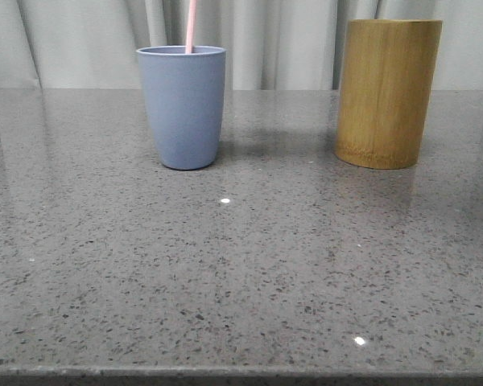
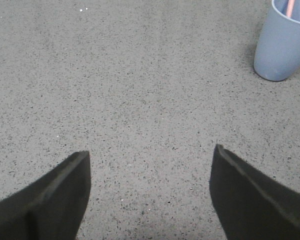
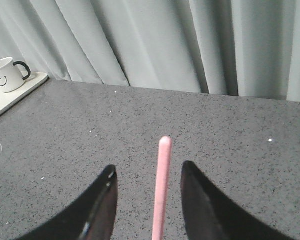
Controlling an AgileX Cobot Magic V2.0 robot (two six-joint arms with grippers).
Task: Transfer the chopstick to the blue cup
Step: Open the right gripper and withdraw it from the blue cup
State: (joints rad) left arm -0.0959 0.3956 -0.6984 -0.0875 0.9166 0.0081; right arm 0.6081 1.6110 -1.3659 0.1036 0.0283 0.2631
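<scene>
Transfer nearly complete. The chopstick (image 1: pixel 191 26), a thin pale pink stick, is standing in the blue cup (image 1: pixel 182 107), its shaft rising past the rim and leaning slightly; its lower end is hidden by the cup wall, so whether it is resting on the cup's bottom cannot be told. The blue cup is sitting upright on the speckled grey bench (image 1: pixel 241 273).

In the right wrist view, the chopstick (image 3: pixel 162 190) is running up between the two dark fingers of the right end effector (image 3: pixel 148 172), which are spread to either side with a visible gap on each flank; they are not clamping the stick, so release appears made. What seems left is for this arm to draw clear without knocking the stick.

The left end effector (image 2: pixel 150 152) is hovering over bare bench with its fingers wide apart and holding nothing; the blue cup (image 2: pixel 282 45) is sitting well apart from it, a pink sliver showing inside the rim.

Containers: beside the blue cup, well apart, a taller tan bamboo cylinder (image 1: pixel 386 92) is standing upright; its contents cannot be seen. At the bench's far edge, a white smiley-face mug (image 3: pixel 6 74) is sitting on a pale tray (image 3: pixel 10 97).
</scene>
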